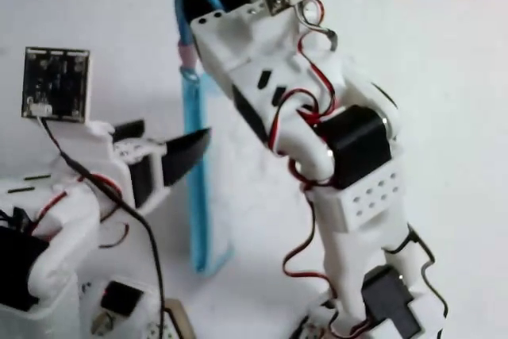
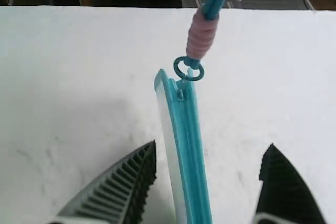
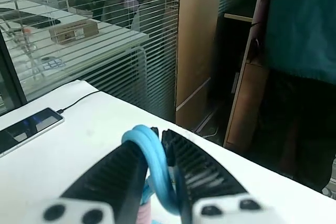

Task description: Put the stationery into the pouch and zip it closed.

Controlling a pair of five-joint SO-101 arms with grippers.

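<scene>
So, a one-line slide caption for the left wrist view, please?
Left gripper, jaws open, flanks the blue pouch; its zip ring joins a beaded strap.

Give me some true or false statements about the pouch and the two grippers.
1. The left gripper is open, straddling the pouch. True.
2. The right gripper is open and empty. False: it is shut on the blue strap.
3. The pouch lies flat. False: it stands on its edge on the table.
4. A pink bead sits between the strap and the zip ring. True.
</scene>
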